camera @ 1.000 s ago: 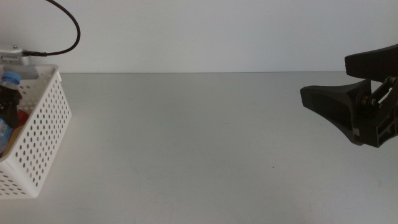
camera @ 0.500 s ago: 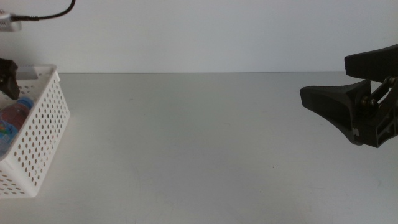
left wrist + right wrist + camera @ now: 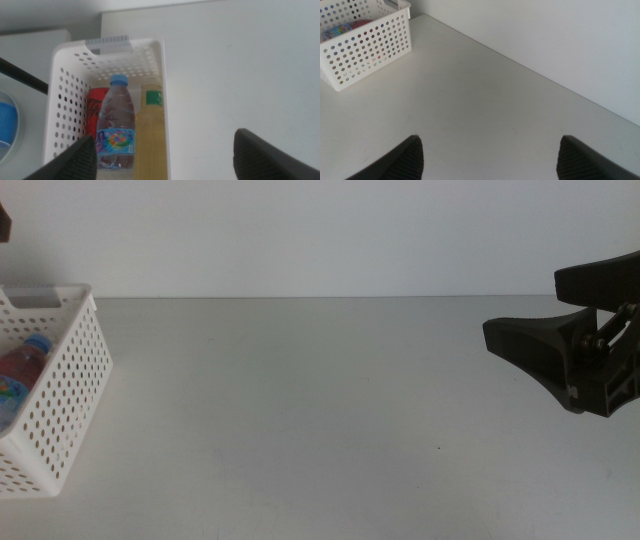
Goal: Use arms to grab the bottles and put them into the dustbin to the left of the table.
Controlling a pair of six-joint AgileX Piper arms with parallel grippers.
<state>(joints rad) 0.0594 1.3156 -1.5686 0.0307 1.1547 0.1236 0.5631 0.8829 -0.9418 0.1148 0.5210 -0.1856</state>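
Bottles are all lying in the dustbin (image 3: 162, 70): water bottle (image 3: 116, 125), yellow bottle (image 3: 151, 130), red can (image 3: 95, 112). You're holding left gripper (image 3: 165, 155) and right gripper (image 3: 487, 157) wide, empty; nothing is remaining.

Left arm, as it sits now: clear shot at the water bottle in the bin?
Probably yes. The left gripper hangs open above the dustbin, and the water bottle lies on top between the red can and the yellow bottle, nothing covering it. Those close neighbours leave little room for the jaws.

No legible text on bottles (image 3: 116, 125).
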